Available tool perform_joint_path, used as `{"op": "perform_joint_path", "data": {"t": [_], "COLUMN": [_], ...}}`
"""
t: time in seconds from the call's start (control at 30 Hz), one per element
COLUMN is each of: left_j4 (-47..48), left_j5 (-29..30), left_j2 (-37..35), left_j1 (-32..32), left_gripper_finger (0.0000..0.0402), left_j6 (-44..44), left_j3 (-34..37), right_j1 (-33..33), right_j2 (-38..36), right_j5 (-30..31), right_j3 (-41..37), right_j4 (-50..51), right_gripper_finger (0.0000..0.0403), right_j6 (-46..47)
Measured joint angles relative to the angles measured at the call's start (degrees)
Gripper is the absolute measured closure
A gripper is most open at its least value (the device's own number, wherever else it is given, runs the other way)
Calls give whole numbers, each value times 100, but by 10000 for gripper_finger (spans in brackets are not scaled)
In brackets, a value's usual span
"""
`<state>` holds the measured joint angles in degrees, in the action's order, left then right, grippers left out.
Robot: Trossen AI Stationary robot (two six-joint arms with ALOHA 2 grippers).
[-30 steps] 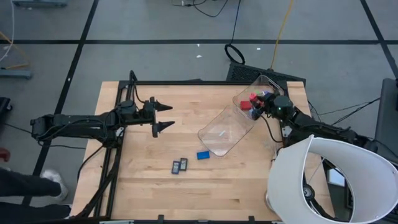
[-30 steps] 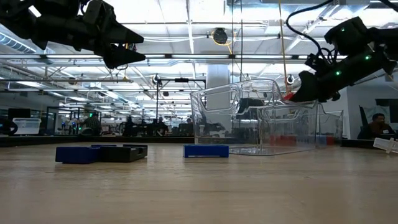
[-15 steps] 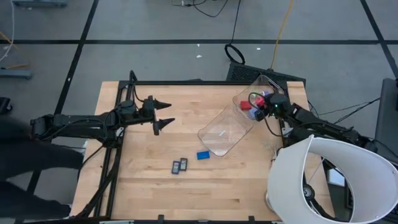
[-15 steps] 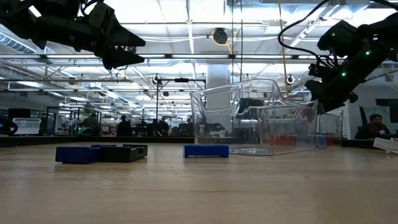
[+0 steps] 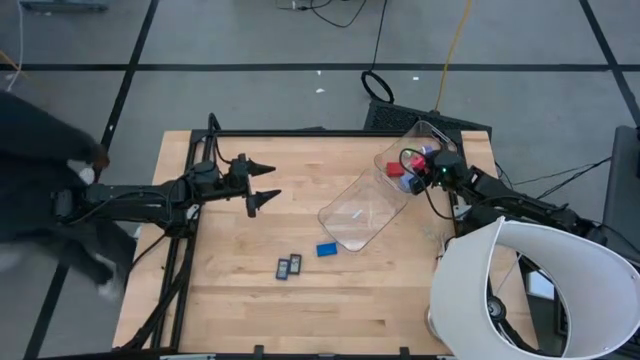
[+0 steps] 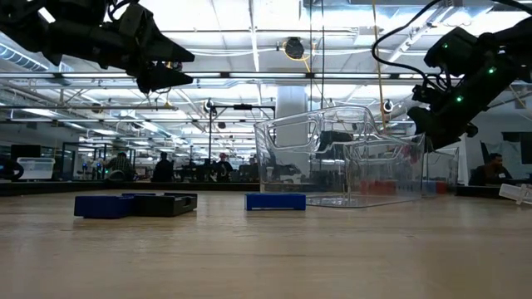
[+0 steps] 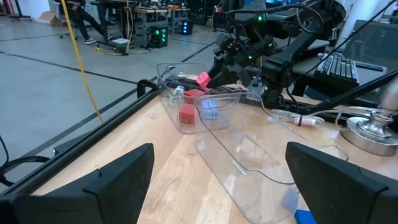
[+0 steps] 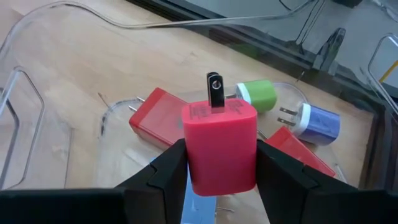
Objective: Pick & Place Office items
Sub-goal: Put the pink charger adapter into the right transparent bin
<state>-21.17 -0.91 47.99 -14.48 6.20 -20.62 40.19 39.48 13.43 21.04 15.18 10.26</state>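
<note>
The clear bin (image 5: 370,200) lies slantwise on the table's right half. At its far end are red (image 8: 155,115), green (image 8: 256,93) and blue (image 8: 320,121) plug blocks. My right gripper (image 5: 418,168) is over that end, shut on a red plug block (image 8: 221,146). A blue block (image 5: 327,250) and two dark flat rectangles (image 5: 289,266) lie flat on the wood near the bin's near end. My left gripper (image 5: 275,182) hovers open above the table's left half, clear of everything. My right gripper pinches the red plug block between its two fingers, one on each of its opposite sides (image 8: 191,155). Its metal prong (image 8: 216,92) points away from the fingers. The fingers come slanting down from the table's right. The block is lifted clear above the pieces in the bin.
A black frame rail (image 5: 190,200) runs along the table's left and far edges. A large white lamp shade (image 5: 530,290) covers the near right corner. A keyboard and cables (image 7: 339,62) lie beyond the right edge. A person (image 5: 40,180) moves past the table's left side. Bare wood (image 5: 300,310) spans the near half.
My right gripper has tipped its fingers downward over the bin's far end and shifted slightly toward the table's right, keeping the red block; it has then held still. A person has come in along the table's left side.
</note>
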Motion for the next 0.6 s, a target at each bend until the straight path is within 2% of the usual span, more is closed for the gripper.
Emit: {"op": "perform_joint_path", "data": {"t": [0.27,0.6], "left_j4": [0,0], "left_j5": [-1,-1], "left_j2": [0,0], "left_j1": [0,0], "left_gripper_finger": [34,34], "left_j6": [11,9], "left_j3": [0,0], "right_j1": [1,-1], "right_j2": [0,2], "right_j5": [0,-4], "right_j3": [0,-2], "right_j4": [2,2], "right_gripper_finger": [256,227], "right_j6": [0,65]}}
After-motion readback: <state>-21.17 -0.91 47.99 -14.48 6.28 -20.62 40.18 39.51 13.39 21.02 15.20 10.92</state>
